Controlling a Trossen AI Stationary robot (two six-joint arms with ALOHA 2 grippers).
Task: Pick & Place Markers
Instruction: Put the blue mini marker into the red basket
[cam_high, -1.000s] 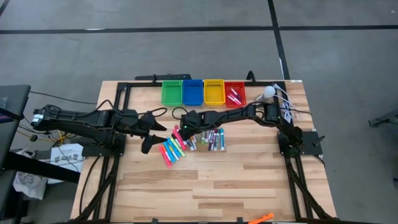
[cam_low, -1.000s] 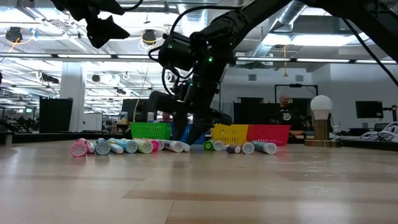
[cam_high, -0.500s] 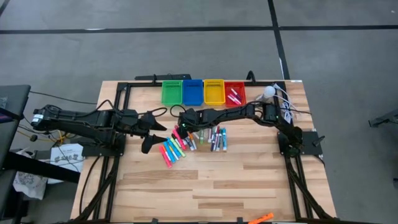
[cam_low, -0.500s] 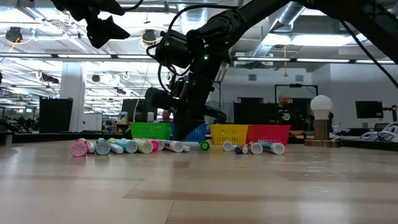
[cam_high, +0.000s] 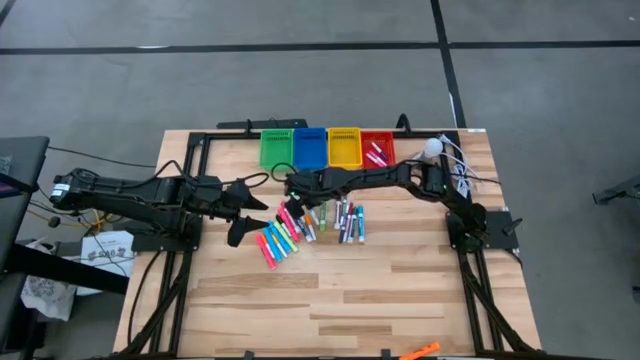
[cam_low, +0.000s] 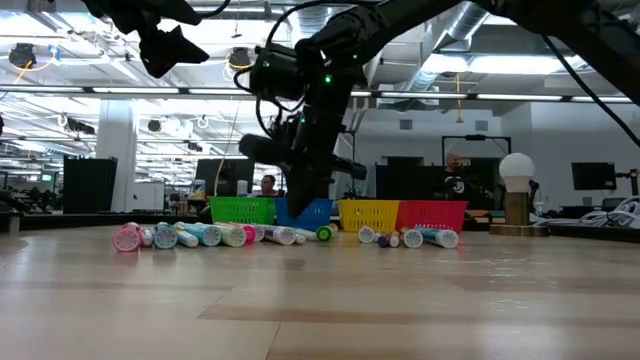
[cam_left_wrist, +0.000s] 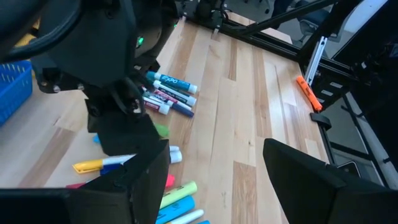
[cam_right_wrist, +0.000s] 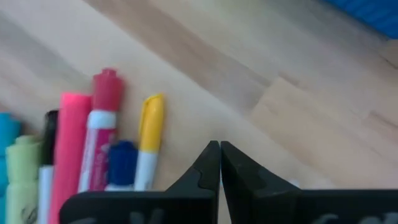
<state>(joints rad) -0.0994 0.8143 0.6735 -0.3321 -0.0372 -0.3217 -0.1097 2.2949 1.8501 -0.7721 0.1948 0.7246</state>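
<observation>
Right dark two-finger gripper (cam_right_wrist: 219, 163) was seen pinched fully together, empty, above scattered slim capped coloured markers (cam_high: 340, 220).
Left gripper (cam_high: 240, 212) was held spread wide, nothing gripped.

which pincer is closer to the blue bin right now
Right. The right pincer hangs just in front of the blue bin, shut and empty. The left pincer waits farther off, beside the markers.
</observation>
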